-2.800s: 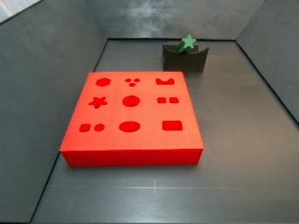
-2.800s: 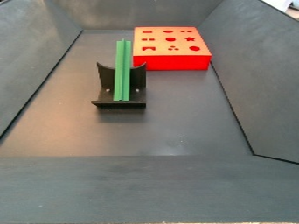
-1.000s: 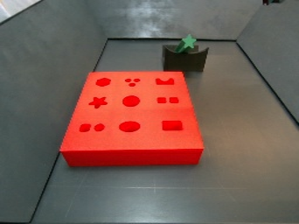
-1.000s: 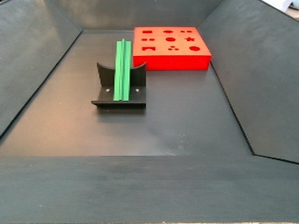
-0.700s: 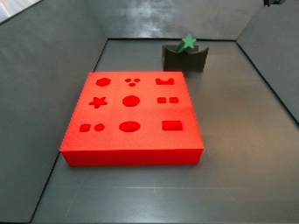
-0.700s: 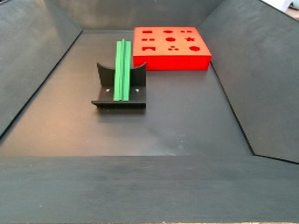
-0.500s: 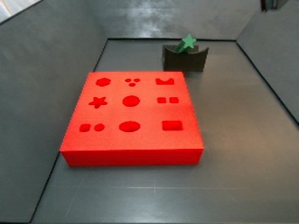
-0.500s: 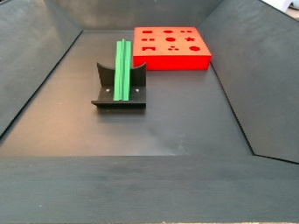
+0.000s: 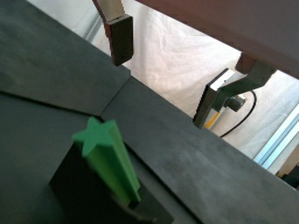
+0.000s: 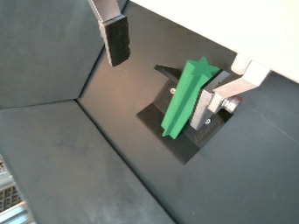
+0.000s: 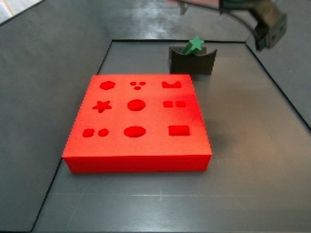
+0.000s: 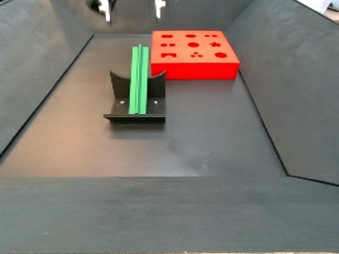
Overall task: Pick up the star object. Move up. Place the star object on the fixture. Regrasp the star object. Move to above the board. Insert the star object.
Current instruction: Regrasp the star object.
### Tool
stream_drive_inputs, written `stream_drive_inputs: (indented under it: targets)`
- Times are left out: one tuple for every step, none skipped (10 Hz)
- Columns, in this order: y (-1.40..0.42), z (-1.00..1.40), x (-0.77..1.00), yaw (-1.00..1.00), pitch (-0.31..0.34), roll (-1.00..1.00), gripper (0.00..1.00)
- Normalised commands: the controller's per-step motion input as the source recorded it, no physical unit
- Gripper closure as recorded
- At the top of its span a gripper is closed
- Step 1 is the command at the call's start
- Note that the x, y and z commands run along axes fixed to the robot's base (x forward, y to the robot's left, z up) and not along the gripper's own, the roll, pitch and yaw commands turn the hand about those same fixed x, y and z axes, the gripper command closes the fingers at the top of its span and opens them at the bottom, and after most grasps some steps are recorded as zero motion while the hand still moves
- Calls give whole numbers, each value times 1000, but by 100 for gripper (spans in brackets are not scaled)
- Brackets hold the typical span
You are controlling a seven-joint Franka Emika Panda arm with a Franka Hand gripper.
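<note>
gripper (image 12: 130,9) hung high over the fixture (image 12: 135,102), fingers (image 10: 115,40) spread wide, empty. regrasp wanted: descend square over star object (image 12: 138,75), straddling it.

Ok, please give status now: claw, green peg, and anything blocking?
Claw open, empty, high above the floor beyond the holder. Green peg resting on the dark holder, not gripped. Red board holes free; nothing blocking.
</note>
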Motion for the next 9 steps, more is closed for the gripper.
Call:
stream_drive_inputs:
  targets:
    - [28, -1000, 65, -28, -114, 61, 0]
    - [24, -1000, 67, -44, -96, 61, 0]
    - [24, -1000, 69, -53, -84, 63, 0]
    - [23, -1000, 77, -58, -59, 56, 0]
    - [19, -944, 78, -56, -46, 56, 0]
    - [6, -671, 72, -49, -13, 59, 0]
    - [4, -515, 70, -38, 8, 60, 0]
    - [0, -367, 74, -22, 22, 62, 0]
    - [-2, -220, 77, -6, 38, 68, 0]
